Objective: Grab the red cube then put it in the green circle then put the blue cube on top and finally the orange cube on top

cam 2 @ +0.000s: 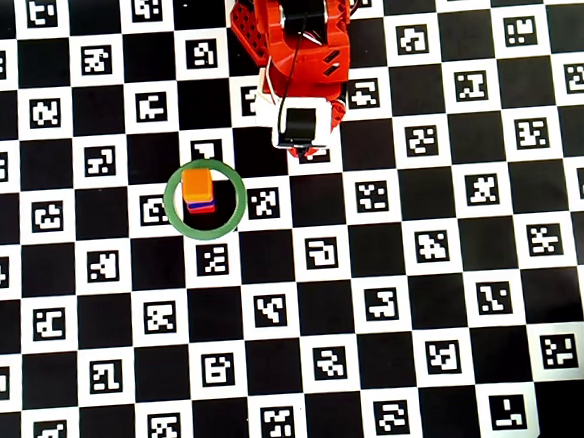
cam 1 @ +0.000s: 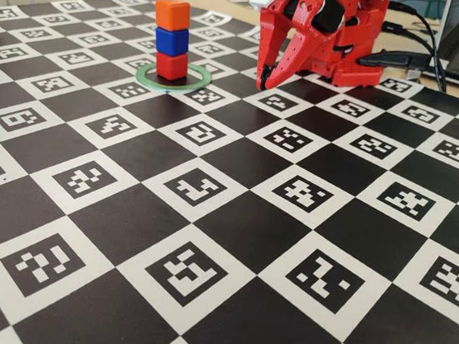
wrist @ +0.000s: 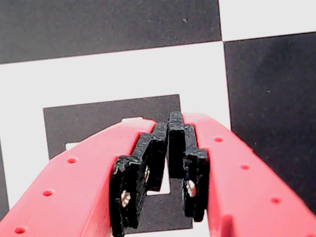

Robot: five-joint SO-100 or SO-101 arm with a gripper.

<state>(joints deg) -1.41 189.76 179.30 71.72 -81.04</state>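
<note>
the red cube (cam 1: 172, 66) is seen standing inside the green circle (cam 1: 198, 72) on the checkered worktop (cam 1: 232, 222), with the blue cube (cam 1: 171, 41) stacked on it and the orange cube (cam 1: 173, 14) on top, while the hand (cam 1: 263, 83) is kept closed and empty, apart to the right in the fixed view.

Light is bright, even and diffuse in all three views, with no harsh glare. In the fixed view the checkered marker mat (cam 1: 229, 247) is sharp in the foreground and softens slightly toward the far edge; the cubes cast only faint shadows. The wrist view is soft: the red fingers (wrist: 74, 182) close to the lens are blurred, and the white squares look mildly overexposed. The overhead view is crisp, without noticeable edge distortion.
</note>
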